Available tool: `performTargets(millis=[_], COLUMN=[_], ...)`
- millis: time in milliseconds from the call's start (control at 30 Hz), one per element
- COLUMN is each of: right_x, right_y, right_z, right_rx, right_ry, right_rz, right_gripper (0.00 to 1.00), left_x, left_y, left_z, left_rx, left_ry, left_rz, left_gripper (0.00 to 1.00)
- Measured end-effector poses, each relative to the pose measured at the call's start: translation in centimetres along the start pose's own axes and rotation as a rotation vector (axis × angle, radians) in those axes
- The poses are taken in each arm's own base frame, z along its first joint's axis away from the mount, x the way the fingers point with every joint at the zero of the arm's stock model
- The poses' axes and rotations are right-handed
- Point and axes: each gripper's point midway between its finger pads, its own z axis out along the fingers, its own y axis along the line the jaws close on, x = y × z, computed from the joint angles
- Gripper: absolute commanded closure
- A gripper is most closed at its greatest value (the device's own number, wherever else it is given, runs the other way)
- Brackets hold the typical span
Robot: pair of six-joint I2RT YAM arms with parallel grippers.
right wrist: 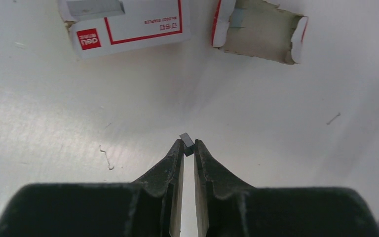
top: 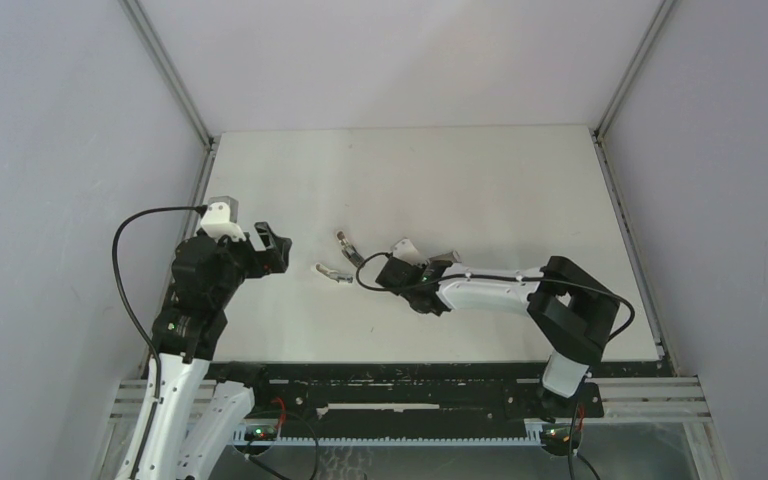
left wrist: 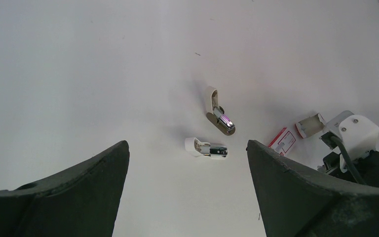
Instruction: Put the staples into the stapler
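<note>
The staples box [right wrist: 128, 24], white with red printing and its grey inner tray [right wrist: 94, 7] slid out, lies just ahead of my right gripper [right wrist: 188, 145]. That gripper is shut on a small grey strip of staples [right wrist: 186, 139] held at its tips, low over the table. The box also shows in the left wrist view [left wrist: 282, 140]. The stapler lies opened as a white and brown piece with a metal channel [left wrist: 218, 112] [top: 346, 243] and a smaller white piece [left wrist: 205, 147] [top: 332, 271]. My left gripper [left wrist: 187, 144] [top: 278, 250] is open and empty, hovering left of them.
A torn red-and-white box sleeve [right wrist: 259, 32] lies right of the staples box. Loose bent staples [right wrist: 106, 158] lie on the white table [top: 480, 190]. The right arm [top: 490, 290] stretches across the table's near middle. Walls close off both sides.
</note>
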Motion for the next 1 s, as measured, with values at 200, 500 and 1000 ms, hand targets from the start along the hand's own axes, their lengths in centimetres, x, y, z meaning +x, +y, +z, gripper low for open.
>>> performTargets(millis=[200, 500, 1000], right_x=[0.1, 1.1, -3.2], right_y=[-1.0, -0.5, -1.7], right_z=[0.5, 1.1, -4.1], right_rx=[0.113, 0.161, -0.151], right_ry=[0.026, 0.081, -0.093], right_rz=[-0.069, -0.188, 0.079], right_gripper=[0.88, 0.71, 0.64], left_x=[0.0, 0.0, 1.8], left_y=[0.0, 0.0, -6.1], left_z=[0.0, 0.0, 0.6], left_rx=[0.0, 0.0, 0.187], left_ry=[0.0, 0.0, 0.072], left_rz=[0.0, 0.0, -0.008], left_gripper=[0.07, 0.07, 0.2])
